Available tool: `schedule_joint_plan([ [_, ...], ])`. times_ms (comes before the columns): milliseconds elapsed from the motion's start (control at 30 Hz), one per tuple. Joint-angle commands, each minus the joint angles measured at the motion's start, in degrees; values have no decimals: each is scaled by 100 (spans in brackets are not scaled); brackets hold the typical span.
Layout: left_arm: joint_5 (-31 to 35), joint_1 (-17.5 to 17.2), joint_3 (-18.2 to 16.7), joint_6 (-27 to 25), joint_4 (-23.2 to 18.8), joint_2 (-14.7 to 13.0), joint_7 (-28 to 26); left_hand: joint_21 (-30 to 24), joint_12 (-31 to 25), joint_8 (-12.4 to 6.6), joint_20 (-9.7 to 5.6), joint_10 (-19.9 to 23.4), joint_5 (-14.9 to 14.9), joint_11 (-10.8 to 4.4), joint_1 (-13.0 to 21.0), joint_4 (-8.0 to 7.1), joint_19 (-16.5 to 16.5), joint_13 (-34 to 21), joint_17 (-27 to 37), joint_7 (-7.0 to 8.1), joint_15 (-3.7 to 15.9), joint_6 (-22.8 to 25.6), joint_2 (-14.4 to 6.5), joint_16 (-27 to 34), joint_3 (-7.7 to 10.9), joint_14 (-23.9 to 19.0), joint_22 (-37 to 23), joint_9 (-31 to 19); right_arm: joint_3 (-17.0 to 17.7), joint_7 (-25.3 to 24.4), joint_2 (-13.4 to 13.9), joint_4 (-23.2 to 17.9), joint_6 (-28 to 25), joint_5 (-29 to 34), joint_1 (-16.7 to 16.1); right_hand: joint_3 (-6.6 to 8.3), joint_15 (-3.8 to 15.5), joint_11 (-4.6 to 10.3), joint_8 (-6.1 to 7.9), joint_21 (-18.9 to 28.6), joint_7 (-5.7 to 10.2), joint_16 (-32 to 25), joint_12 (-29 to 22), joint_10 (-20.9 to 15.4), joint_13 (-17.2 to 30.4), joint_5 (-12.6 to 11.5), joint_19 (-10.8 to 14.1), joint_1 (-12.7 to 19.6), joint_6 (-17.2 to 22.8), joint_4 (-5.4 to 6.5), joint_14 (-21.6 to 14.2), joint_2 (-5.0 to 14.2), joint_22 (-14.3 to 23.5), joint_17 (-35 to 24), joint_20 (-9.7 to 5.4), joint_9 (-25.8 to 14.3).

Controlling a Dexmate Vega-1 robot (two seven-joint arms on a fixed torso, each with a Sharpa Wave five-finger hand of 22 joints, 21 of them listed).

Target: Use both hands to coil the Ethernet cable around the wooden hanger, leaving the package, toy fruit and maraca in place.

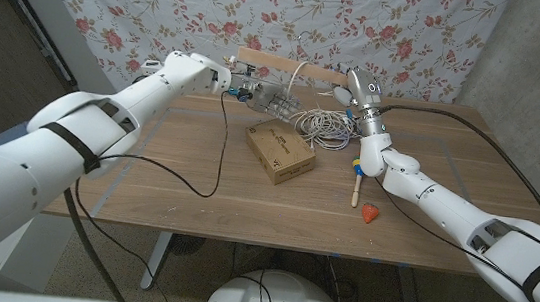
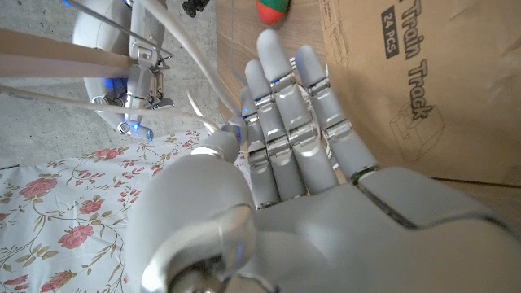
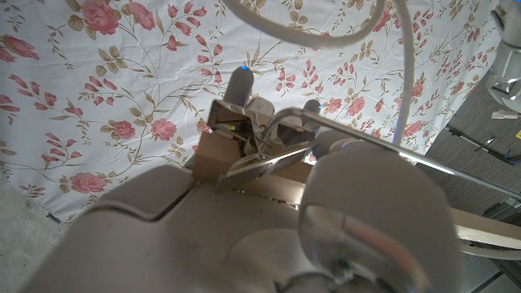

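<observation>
The right hand holds the pale wooden hanger (image 1: 284,64) aloft (white cable (image 1: 321,124) heaped loosely beneath).

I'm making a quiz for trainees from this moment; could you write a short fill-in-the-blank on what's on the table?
1. The loose Ethernet cable lies piled just beyond the cardboard ____.
2. The wooden hanger is held up by the ____ hand.
3. The toy fruit near the table's front edge is coloured ____.

Missing words: package; right; red
</observation>
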State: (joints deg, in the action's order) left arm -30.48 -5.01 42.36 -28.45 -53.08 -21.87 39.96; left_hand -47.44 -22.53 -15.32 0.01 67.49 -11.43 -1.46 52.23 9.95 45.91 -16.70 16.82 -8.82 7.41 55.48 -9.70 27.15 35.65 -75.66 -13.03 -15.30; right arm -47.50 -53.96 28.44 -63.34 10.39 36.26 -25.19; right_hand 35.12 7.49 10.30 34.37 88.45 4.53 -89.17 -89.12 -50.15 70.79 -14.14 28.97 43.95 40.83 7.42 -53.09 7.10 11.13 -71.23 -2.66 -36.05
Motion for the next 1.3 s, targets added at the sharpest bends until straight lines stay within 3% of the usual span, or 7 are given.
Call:
schedule_joint_plan([
  [33, -93, -654, -455, -74, -1148, -220, -1439, -258, -133, 68, 72, -141, 175, -456, 796, 34, -601, -390, 591, -107, 496, -44, -48, 296, -40, 291, -155, -283, -77, -18, -50, 201, 82, -73, 88, 42, 454, 12, 47, 31, 2, -45, -28, -26, 3, -17, 18, -288, 62, 17, -40, 330, 7, -7, -621, -10],
  [100, -122, -852, -572, 19, -1424, -263, -1795, -411, -205, 11, 187, -276, 150, -442, 965, -52, -930, -651, 933, -55, 442, -131, -41, 441, -206, 491, -234, -470, -88, -30, -59, 239, 115, -89, 101, 42, 454, 11, 50, 31, 4, -45, -27, -26, 3, -17, 17, -290, 56, 17, -41, 329, 6, -7, -618, -11],
  [267, -153, -1264, -840, -318, -2246, -361, -3042, -766, -519, -168, 198, -236, 77, -477, 1118, -174, -1119, -1169, 1517, 86, 484, -146, -94, 741, -445, 620, -337, -854, -115, -64, -61, 301, 166, -96, 127, 44, 453, 7, 58, 31, -2, -45, -26, -24, 3, -16, 18, -293, 61, 16, -40, 329, 6, -7, -620, -7],
  [500, -78, -1614, -1051, -592, -3101, -552, -4218, -1057, -768, -438, 155, -245, -65, -569, 1042, -355, -1256, -1647, 1864, 223, 486, -86, -25, 827, -562, 701, -359, -1273, -116, -70, -53, 397, 187, -149, 150, 47, 454, 7, 65, 29, 0, -45, -26, -24, 3, -14, 12, -298, 55, 16, -40, 329, 7, -8, -622, -3],
  [667, 25, -1778, -1136, -655, -3576, -702, -4760, -1221, -942, -674, 98, -171, -234, -645, 1032, -351, -1327, -1971, 2045, 351, 494, -29, 93, 864, -619, 651, -318, -1585, -128, -108, -59, 490, 219, -191, 149, 47, 453, 0, 70, 26, 2, -44, -23, -14, 3, -13, 6, -305, 50, 17, -37, 324, 6, -8, -627, 3],
  [1000, 224, -2237, -1436, 144, -3827, -525, -5794, -1365, -1047, -839, 46, -177, -359, -636, 1049, -332, -1354, -2243, 2212, 376, 496, -20, 146, 902, -660, 611, -264, -1823, -161, -127, -31, 485, 227, -190, 130, 54, 453, 1, 85, 20, 3, -42, -22, -6, 3, -13, -2, -316, 33, 18, -29, 325, 3, -7, -622, 11],
  [1300, 473, -2325, -1529, 648, -3858, -416, -6291, -1446, -1102, -931, 63, -178, -433, -666, 1038, -338, -1402, -2404, 2317, 387, 489, -34, 179, 906, -693, 629, -223, -1970, -190, -150, -5, 414, 224, -153, 70, 58, 452, -6, 97, 14, 4, -40, -19, 9, 3, -12, -10, -327, 29, 19, -18, 321, 0, -7, -625, 25],
])
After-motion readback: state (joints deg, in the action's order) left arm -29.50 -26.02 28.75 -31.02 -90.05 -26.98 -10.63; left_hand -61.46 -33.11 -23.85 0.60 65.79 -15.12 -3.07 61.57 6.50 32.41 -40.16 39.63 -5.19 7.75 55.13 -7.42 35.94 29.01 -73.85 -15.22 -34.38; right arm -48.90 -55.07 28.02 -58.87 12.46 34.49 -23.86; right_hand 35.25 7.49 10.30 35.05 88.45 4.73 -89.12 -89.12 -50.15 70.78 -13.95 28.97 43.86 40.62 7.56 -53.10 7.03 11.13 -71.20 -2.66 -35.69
